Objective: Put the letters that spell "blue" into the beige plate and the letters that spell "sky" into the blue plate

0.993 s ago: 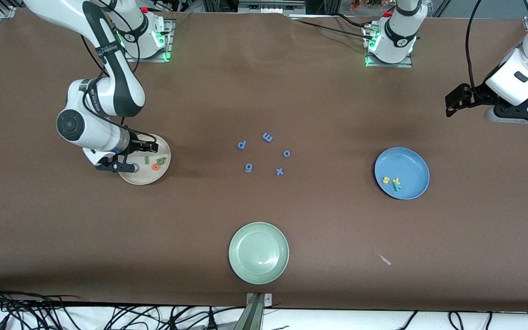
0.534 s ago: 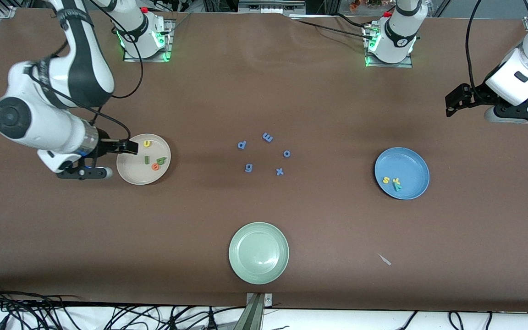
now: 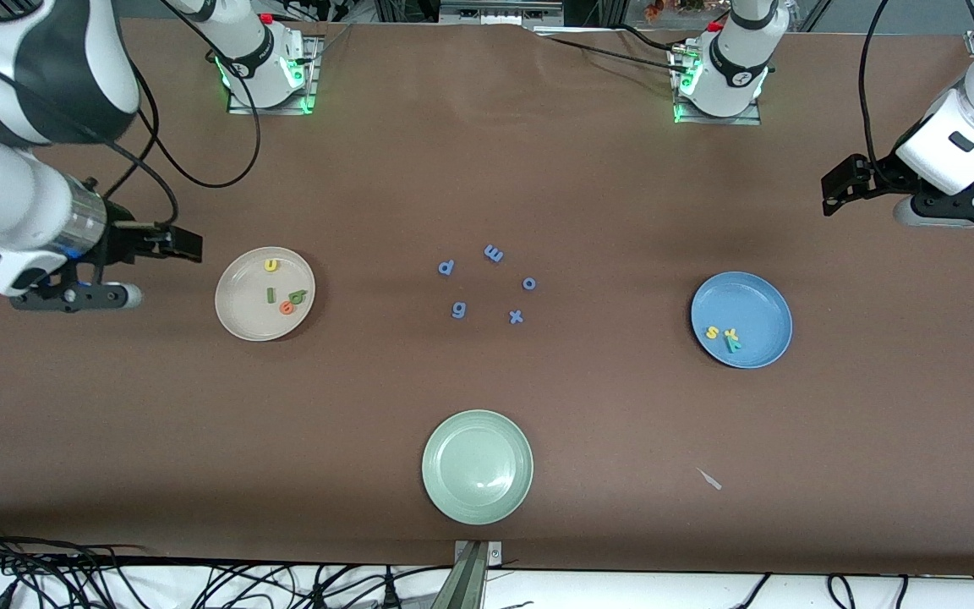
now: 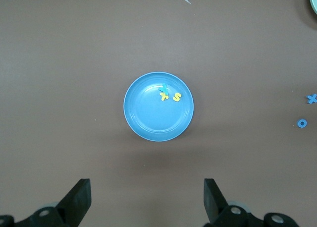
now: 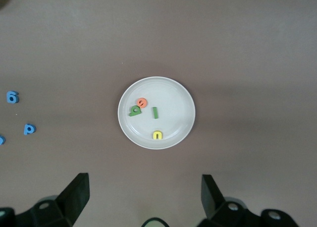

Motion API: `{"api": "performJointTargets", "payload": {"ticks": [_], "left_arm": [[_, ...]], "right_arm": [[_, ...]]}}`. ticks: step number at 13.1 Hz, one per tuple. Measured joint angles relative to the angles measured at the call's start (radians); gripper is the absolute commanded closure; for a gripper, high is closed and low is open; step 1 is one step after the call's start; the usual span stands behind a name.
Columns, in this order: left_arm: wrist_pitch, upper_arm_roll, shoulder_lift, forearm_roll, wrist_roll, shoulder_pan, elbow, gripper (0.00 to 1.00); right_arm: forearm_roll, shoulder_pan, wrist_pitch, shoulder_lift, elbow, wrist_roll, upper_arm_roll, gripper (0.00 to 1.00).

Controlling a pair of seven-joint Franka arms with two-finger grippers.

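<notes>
On the beige plate we see all four letters of "blue", and the "sky" letters lie in the blue plate. Our right gripper hangs beside the beige plate, jaws wide and empty; our left gripper waits near the blue plate, equally wide. We judge the sorting done; next only calls for retreat.
</notes>
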Motion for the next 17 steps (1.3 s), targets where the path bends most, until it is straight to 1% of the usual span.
{"api": "performJointTargets", "payload": {"ticks": [2,3,4,5,6,8,10,11,17], "left_arm": [[-0.001,0.0,0.0,0.0,0.0,0.0,0.0,0.0],[-0.001,0.0,0.0,0.0,0.0,0.0,0.0,0.0],[-0.001,0.0,0.0,0.0,0.0,0.0,0.0,0.0],[-0.002,0.0,0.0,0.0,0.0,0.0,0.0,0.0],[-0.002,0.0,0.0,0.0,0.0,0.0,0.0,0.0],[-0.002,0.0,0.0,0.0,0.0,0.0,0.0,0.0],[-0.003,0.0,0.0,0.0,0.0,0.0,0.0,0.0],[-0.003,0.0,0.0,0.0,0.0,0.0,0.0,0.0],[-0.013,0.0,0.0,0.0,0.0,0.0,0.0,0.0]], "right_arm": [[-0.018,-0.021,-0.021,-0.046,0.015,-0.006,0.006,0.0],[-0.019,-0.068,-0.028,-0.07,0.015,-0.028,0.03,0.0],[-0.019,-0.138,-0.039,-0.092,0.01,-0.056,0.074,0.0],[-0.019,-0.204,-0.045,-0.118,-0.013,-0.077,0.116,0.0],[-0.019,-0.241,-0.041,-0.145,-0.054,-0.089,0.138,0.0],[-0.019,-0.276,-0.014,-0.185,-0.137,-0.091,0.173,0.0],[-0.024,-0.316,0.001,-0.193,-0.163,-0.091,0.234,0.0],[-0.032,-0.323,0.001,-0.193,-0.164,-0.091,0.249,0.0],[-0.074,-0.326,0.005,-0.203,-0.158,-0.091,0.261,0.0]]}}
